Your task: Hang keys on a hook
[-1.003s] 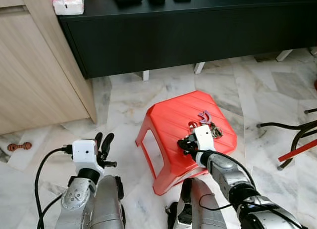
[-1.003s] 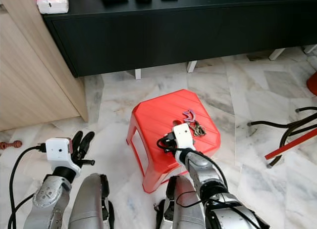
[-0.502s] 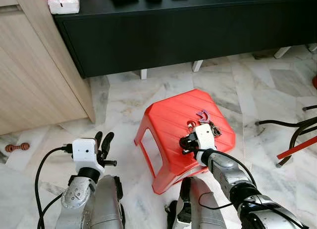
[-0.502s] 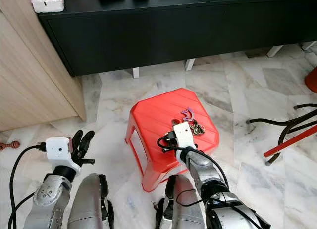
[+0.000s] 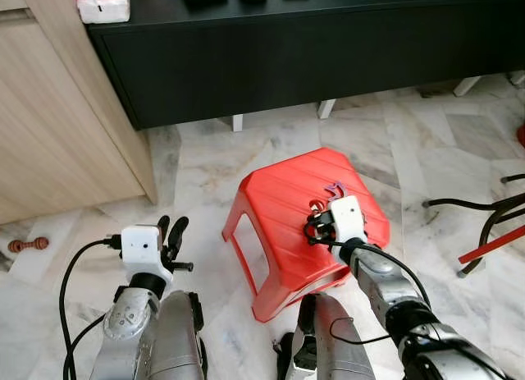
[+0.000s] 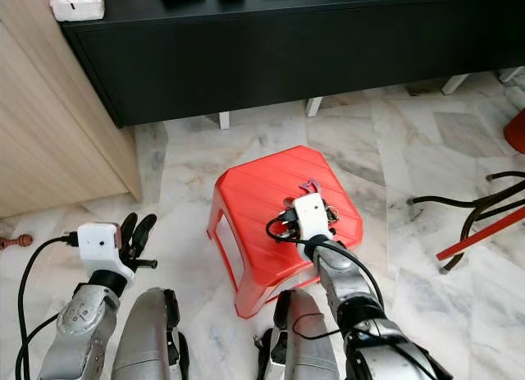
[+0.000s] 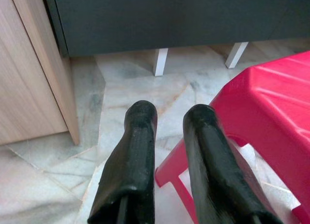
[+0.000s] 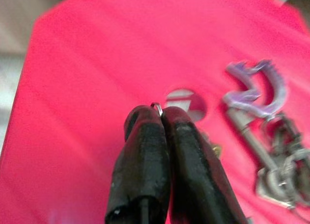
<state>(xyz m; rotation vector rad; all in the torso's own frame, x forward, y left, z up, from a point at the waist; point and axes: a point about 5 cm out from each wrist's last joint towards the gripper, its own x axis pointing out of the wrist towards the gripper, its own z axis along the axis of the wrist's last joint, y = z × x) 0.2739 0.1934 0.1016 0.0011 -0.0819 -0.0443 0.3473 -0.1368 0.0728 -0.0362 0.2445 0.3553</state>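
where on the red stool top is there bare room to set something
Stool: the half toward the wooden cabinet is bare. The other half is crowded by the keys, centre hole and right gripper.

Right end effector (image 8: pixel 157 118) pinched closed, left end effector (image 7: pixel 167 118) parted, idle

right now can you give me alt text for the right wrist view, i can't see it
The right claw, fingers pressed together on a small metal ring, hovers over a red stool. Beside it on the stool lies a bunch of keys with a purple charm, next to a round hole in the seat.
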